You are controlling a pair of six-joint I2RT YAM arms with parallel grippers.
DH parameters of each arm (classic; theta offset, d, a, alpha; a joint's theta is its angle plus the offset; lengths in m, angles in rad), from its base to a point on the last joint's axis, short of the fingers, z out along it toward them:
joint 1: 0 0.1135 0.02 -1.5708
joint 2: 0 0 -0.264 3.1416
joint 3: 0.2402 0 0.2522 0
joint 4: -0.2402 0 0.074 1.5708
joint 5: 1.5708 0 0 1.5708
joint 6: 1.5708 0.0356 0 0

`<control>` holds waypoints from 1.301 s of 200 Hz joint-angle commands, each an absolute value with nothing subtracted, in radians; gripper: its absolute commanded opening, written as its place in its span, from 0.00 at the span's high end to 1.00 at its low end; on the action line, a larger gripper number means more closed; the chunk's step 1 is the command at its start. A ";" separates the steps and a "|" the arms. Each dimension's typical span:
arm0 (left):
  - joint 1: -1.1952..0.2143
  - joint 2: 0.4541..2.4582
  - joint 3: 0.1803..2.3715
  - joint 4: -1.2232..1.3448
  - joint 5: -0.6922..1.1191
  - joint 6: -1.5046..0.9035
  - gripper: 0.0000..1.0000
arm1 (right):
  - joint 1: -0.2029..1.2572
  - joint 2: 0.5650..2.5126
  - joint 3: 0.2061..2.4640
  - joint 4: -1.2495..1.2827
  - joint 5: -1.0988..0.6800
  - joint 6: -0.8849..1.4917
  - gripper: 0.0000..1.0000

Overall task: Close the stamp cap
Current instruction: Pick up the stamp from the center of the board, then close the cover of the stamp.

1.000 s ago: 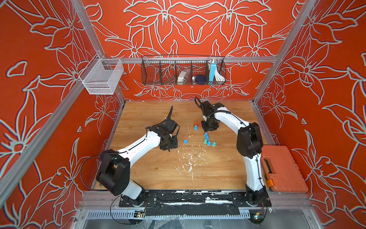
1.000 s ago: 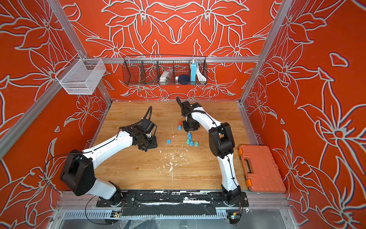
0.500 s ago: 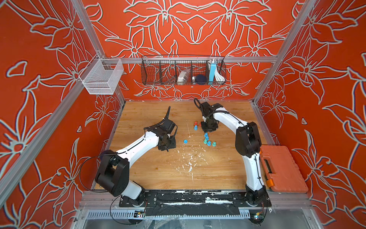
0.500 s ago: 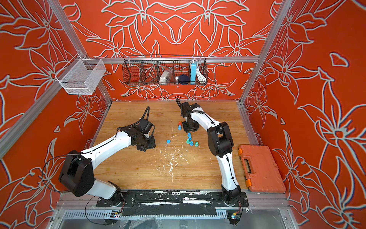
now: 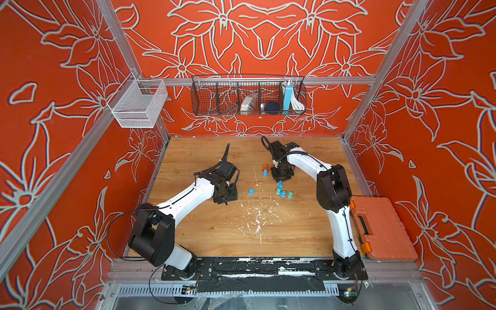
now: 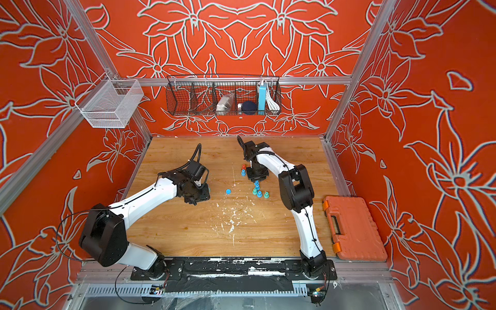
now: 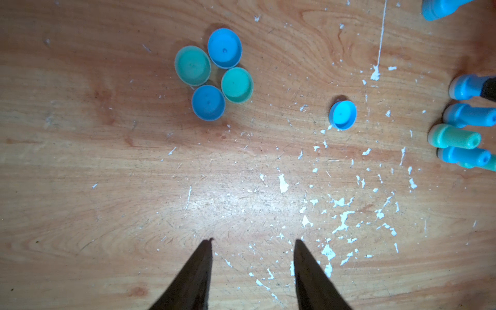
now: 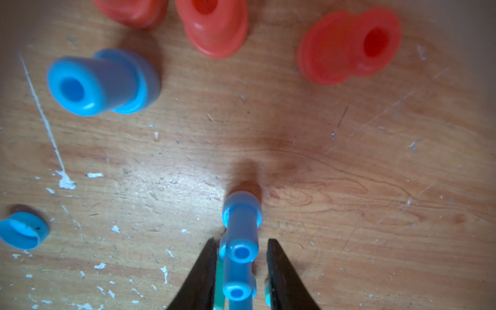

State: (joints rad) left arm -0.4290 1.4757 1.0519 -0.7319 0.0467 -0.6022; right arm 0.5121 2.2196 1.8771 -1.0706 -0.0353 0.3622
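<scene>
- Two arms worked low in both top views: the left gripper (image 5: 225,196) hung over the table (image 5: 214,236), while the right gripper (image 5: 281,177) stood at the stamps (image 5: 283,191). One loose cap (image 5: 251,191) lay on the wood between the arms.
- Left wrist view: the left gripper (image 7: 252,240) had its jaws spread with nothing between them. Four caps (image 7: 213,73) sat touching in a cluster, and the cap (image 7: 342,115) lay alone, nearer the stamps.
- Right wrist view: the right gripper (image 8: 241,240) bracketed an upright blue stamp (image 8: 241,214). Slim gaps showed, so it was not yet pinching. Red stamps (image 8: 214,26) stood well apart.
- Likely trouble: another stamp crowded the jaws, so a squeeze could catch or topple it. An off-centre pinch could tip the chosen stamp. The shallow cap could skid away from the left jaws, or seat crooked.
</scene>
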 commanded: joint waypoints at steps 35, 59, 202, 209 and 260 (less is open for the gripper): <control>-0.411 1.439 1.031 -0.753 0.040 -0.593 0.50 | 0.527 2.246 1.860 -1.071 -0.029 0.388 0.74; -0.407 1.433 1.028 -0.753 0.038 -0.593 0.50 | 0.531 2.244 1.859 -1.072 -0.022 0.387 0.77; -0.328 1.400 1.001 -0.750 0.040 -0.567 0.51 | 0.704 2.334 2.449 -1.466 -0.006 0.388 0.86; -0.318 1.394 0.993 -0.749 0.040 -0.562 0.51 | 0.721 2.357 2.488 -1.487 -0.010 0.389 0.86; -0.276 1.342 0.947 -0.762 0.028 -0.544 0.51 | 0.785 2.453 2.556 -1.511 -0.042 0.419 0.87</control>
